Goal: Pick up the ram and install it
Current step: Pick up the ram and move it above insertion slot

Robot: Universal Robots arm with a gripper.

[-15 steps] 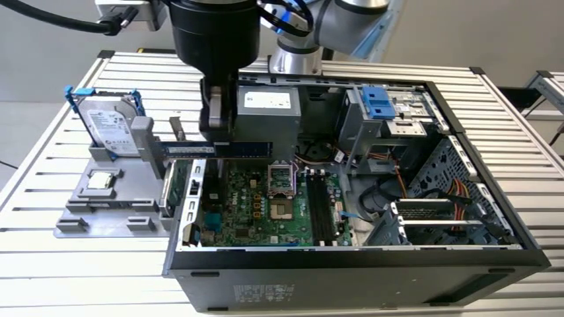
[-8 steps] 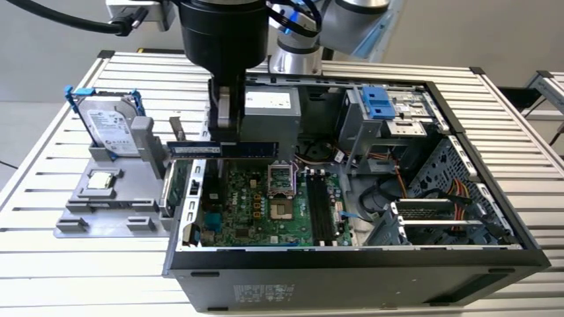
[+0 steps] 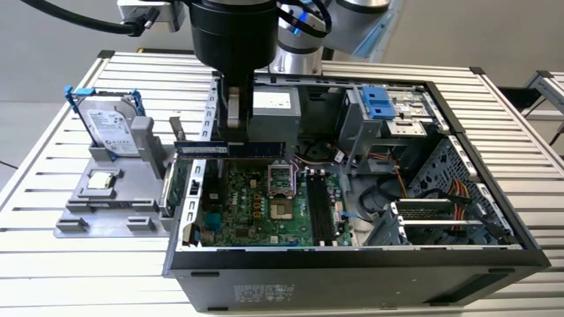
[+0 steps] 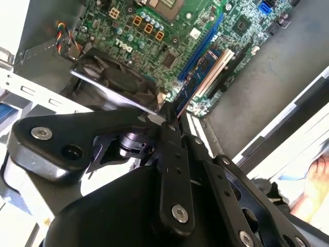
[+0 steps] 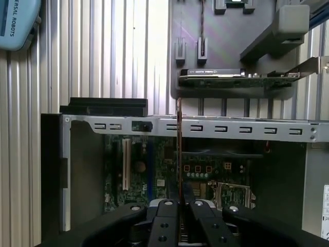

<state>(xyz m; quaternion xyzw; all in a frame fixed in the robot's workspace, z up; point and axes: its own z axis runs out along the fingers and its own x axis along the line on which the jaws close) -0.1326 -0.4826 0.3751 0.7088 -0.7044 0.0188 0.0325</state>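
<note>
In the exterior view the ram (image 3: 207,149) is held level and on edge by the end effector (image 3: 234,131). The end effector is clenched across the stick's two flat faces at the upper edge, near the middle. The stick is carried in the air above the open computer case (image 3: 352,259), at about ten o'clock of the motherboard (image 3: 255,208). The long memory slots (image 3: 319,206) lie lower, toward five o'clock of the stick, and are not touched. At nine o'clock of the case a grey holder (image 3: 105,205) with a hard drive (image 3: 110,132) is seen on the slatted counter (image 3: 520,165).

In the first wrist view the ram (image 5: 178,149) is seen edge-on as a thin line running out from between the closed fingers (image 5: 167,206), over the case's rim and the board.

In the second wrist view the end effector (image 4: 169,116) is seen pinched together above the motherboard (image 4: 154,31), with the expansion slots (image 4: 208,64) beyond. The stick itself cannot be made out surely there.

The ram is judged light, thin and stiff, yet fragile. It is best gripped near the middle of its upper edge, clear of the contacts, so that it hangs balanced. Its smooth faces may slip, and twisting or bending is to be avoided.
</note>
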